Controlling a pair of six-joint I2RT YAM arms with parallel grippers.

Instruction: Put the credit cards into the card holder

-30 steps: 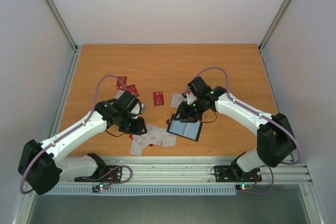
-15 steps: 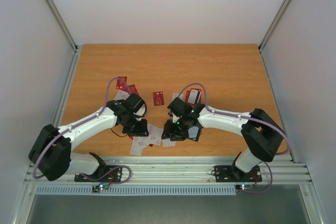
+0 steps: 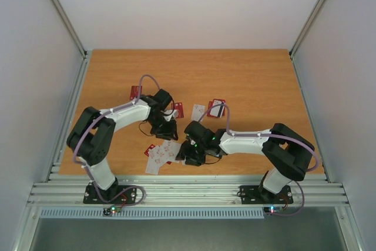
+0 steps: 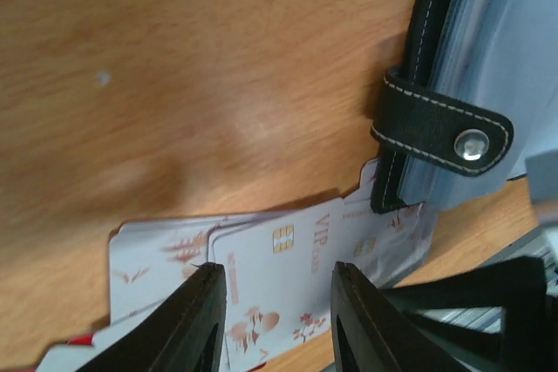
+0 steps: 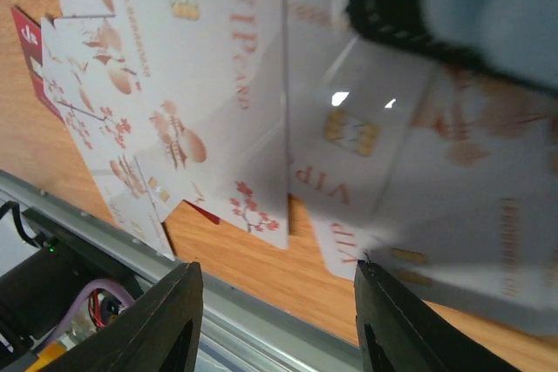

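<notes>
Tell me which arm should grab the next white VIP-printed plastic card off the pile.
Right, probably. The right gripper hangs open, close over the overlapping white VIP-printed plastic cards, with the black stitched leather card holder against them. The left gripper, open too, looks higher up.

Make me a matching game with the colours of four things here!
Things:
1. holder
2. VIP card
3. table
4. rail

Colours:
A. white with red marks
B. silver-grey
C. black with pale stitching
D. orange-brown wood

Pairs: 1-C, 2-A, 3-D, 4-B
</notes>
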